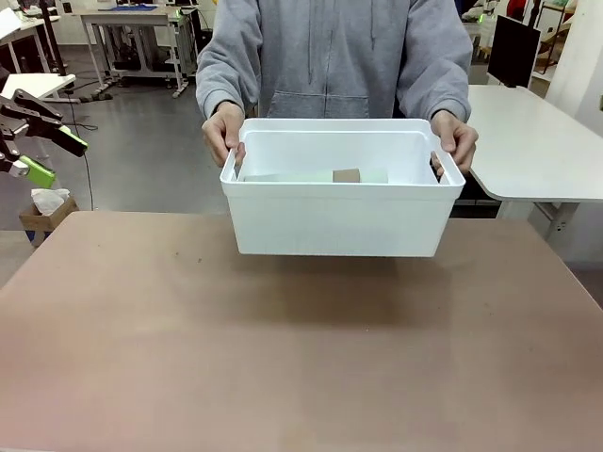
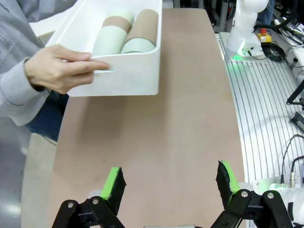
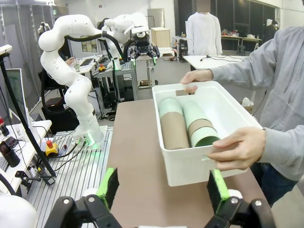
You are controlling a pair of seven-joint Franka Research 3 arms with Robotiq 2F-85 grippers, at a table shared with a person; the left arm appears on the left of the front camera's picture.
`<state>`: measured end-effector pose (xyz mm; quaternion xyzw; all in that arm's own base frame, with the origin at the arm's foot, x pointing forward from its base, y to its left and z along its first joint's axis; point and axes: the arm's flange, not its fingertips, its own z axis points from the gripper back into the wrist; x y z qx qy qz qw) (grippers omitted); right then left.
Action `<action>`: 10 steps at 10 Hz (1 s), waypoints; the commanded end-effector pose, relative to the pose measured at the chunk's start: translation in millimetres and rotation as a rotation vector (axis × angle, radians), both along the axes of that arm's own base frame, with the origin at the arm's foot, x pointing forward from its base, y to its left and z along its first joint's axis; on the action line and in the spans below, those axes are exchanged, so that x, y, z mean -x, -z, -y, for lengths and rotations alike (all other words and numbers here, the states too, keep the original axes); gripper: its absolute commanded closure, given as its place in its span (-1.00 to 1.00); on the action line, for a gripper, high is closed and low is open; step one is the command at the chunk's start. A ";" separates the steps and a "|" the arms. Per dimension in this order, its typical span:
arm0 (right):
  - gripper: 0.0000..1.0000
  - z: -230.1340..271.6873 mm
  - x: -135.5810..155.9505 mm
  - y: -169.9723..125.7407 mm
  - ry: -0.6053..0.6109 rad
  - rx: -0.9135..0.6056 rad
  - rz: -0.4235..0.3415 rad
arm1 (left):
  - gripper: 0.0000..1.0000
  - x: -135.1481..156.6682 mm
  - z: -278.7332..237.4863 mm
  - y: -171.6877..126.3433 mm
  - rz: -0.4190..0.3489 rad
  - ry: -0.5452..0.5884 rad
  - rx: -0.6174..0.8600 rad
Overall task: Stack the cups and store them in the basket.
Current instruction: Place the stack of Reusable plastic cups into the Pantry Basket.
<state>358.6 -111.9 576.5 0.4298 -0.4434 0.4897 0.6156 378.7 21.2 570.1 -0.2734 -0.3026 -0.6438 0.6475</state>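
A person holds the white basket (image 1: 330, 221) by both ends, just above the far side of the table. Inside it, mint-green and tan-brown cups (image 1: 347, 175) lie on their sides, nested in two rows (image 3: 172, 124). The left wrist view has the same cups (image 2: 128, 33) in the basket (image 2: 128, 73), with a hand (image 2: 57, 66) gripping its rim. My left gripper (image 1: 55, 156) hangs open and empty in the air at the far left, well away from the basket. My right gripper (image 3: 162, 190) is open too, empty, facing the basket (image 3: 190, 166) from short of it.
The brown table (image 1: 283, 358) stretches bare in front of the basket. A white table (image 1: 537, 141) stands at the back right. The left arm's white base (image 3: 78, 95) and the right arm's base (image 2: 247, 28) stand on ribbed metal plates beside the table.
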 end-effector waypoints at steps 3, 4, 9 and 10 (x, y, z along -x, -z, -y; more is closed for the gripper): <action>-1.00 -0.1 0.1 -3.0 -0.002 -0.014 0.001 | -1.00 0.3 -0.5 -2.1 -0.012 -0.004 -0.019; -1.00 -0.1 0.1 -3.0 -0.002 -0.014 0.001 | -1.00 0.3 -0.5 -2.1 -0.012 -0.004 -0.019; -1.00 -0.1 0.1 -3.0 -0.002 -0.014 0.001 | -1.00 0.3 -0.5 -2.1 -0.012 -0.004 -0.019; -1.00 -0.1 0.1 -3.0 -0.002 -0.014 0.001 | -1.00 0.3 -0.5 -2.1 -0.012 -0.004 -0.019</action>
